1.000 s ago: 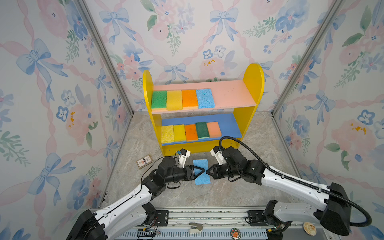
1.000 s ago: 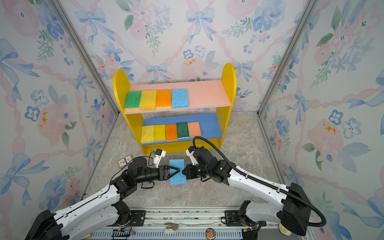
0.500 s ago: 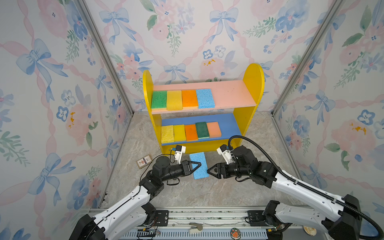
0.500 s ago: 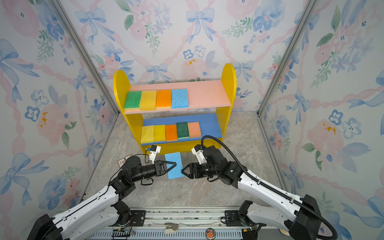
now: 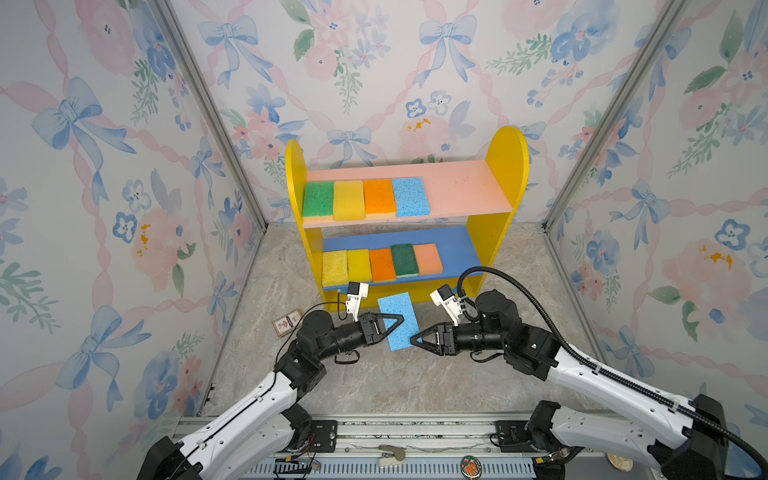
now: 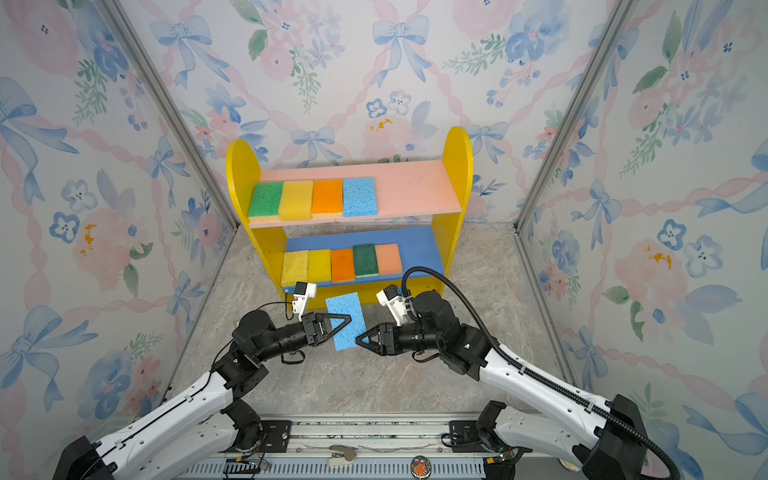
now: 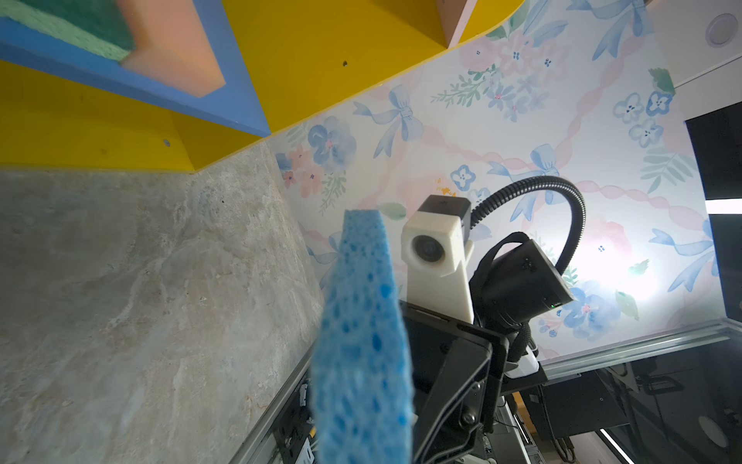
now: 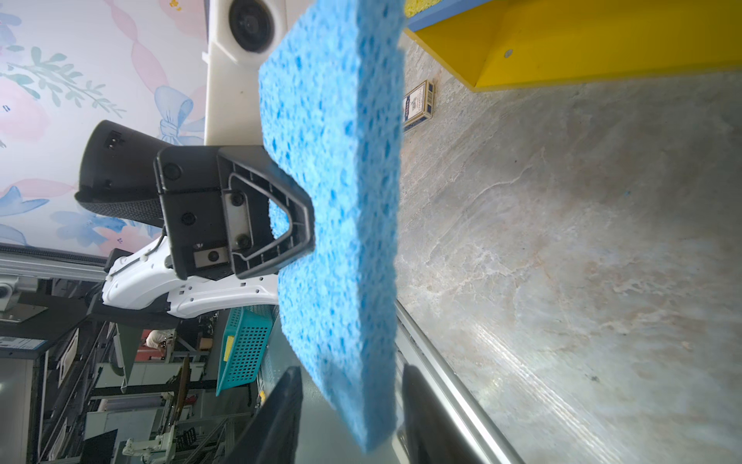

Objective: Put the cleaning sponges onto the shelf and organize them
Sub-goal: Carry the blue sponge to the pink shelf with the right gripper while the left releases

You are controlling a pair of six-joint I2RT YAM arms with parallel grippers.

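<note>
One blue sponge (image 5: 395,302) is off the shelf (image 5: 505,166). I see it in mid-air just in front of the shelf's base, between my two grippers, above the stone floor (image 5: 374,386). Both top views show its broad face up twd the camera, roughly level. Long axis runs from the shelf base twd the front rail (image 5: 374,428), far end leaning a bit left, near end a bit right. Left wrist view gives it edge-on (image 7: 361,341), so no face detail there.

L gripper (image 5: 397,322) is clamped on it from the left long edge, approx mid-length. One finger (image 5: 386,316) lies over the top face; the other is under the sponge & hidden. Right wrist view shows the same grip, finger (image 8: 303,233) pressed onto the sponge face (image 8: 341,140).

R gripper (image 5: 415,338) has its fingers apart at the sponge's near right corner. In its own wrist view the two dark fingers (image 8: 281,409) straddle that end. One side shows a sliver of gap; the other is too tight for me to call contact.

Pink top board (image 5: 461,187) carries a row of four sponges (image 5: 365,198), left end, side by side. Blue lower board (image 5: 453,249) carries a row of five sponges (image 5: 382,264), the dark green one set slightly further back.
</note>
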